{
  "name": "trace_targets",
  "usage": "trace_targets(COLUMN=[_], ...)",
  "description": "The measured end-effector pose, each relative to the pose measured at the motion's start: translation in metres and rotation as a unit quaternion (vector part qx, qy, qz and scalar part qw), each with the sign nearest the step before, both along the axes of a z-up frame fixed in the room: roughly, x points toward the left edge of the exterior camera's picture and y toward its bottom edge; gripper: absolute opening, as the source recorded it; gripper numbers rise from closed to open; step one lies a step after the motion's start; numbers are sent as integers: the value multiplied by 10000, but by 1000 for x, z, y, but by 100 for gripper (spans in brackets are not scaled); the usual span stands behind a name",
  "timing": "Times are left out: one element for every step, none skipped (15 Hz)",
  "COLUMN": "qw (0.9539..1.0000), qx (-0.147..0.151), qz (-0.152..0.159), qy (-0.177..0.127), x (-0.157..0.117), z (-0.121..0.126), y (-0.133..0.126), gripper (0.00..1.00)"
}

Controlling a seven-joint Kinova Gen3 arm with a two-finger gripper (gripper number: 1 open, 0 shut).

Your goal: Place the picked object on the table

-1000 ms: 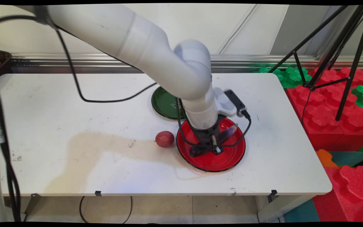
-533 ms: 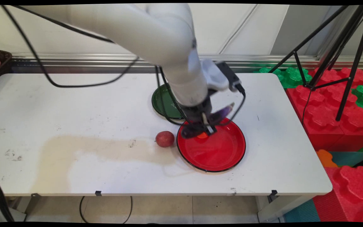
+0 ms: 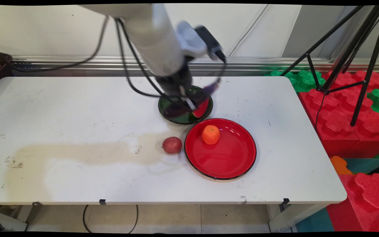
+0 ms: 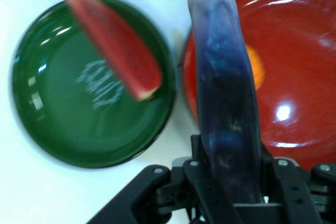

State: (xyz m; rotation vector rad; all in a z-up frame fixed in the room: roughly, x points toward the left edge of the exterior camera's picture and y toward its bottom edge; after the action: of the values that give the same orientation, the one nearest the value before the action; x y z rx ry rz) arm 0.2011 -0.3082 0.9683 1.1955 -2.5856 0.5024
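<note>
Gripper [image 3: 189, 103] clamped on purple eggplant [image 4: 226, 103], raised over gap between green and red plates.
Beside green plate: red plate [image 3: 232, 161] bearing orange [image 3: 211, 134]. On green plate, probably, a watermelon slice [image 4: 118, 45]. Near red plate, reddish fruit [image 3: 172, 145].

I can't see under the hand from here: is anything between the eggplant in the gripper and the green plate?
Yes. A watermelon slice lies on the green plate, on its side toward the red plate; the rest of the green plate shows bare. The gripper is shut on the eggplant.
</note>
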Motion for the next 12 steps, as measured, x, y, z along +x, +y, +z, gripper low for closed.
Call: trace_targets(qw=[9999,9997,9996,9992,9986,9978,9967,9959,9946,9925,9909,9896], qx=[-34,-51,-56,-65,-75,-85,-88,-86,-72,-44,-16,17], qz=[109,211,279,376,496,630,769,863,996,1172,1291,1384], qy=[-32,-58,-81,-113,-158,-206,-246,-266,-299,-334,-370,-395], x=[14,26,34,46,60,73,85,92,103,115,126,134], z=[7,12,14,17,19,20,20,19,17,14,11,7], y=[0,1,1,2,2,2,2,1,0,-3,-5,-8], gripper=[0,0,0,0,0,0,0,0,0,0,0,0])
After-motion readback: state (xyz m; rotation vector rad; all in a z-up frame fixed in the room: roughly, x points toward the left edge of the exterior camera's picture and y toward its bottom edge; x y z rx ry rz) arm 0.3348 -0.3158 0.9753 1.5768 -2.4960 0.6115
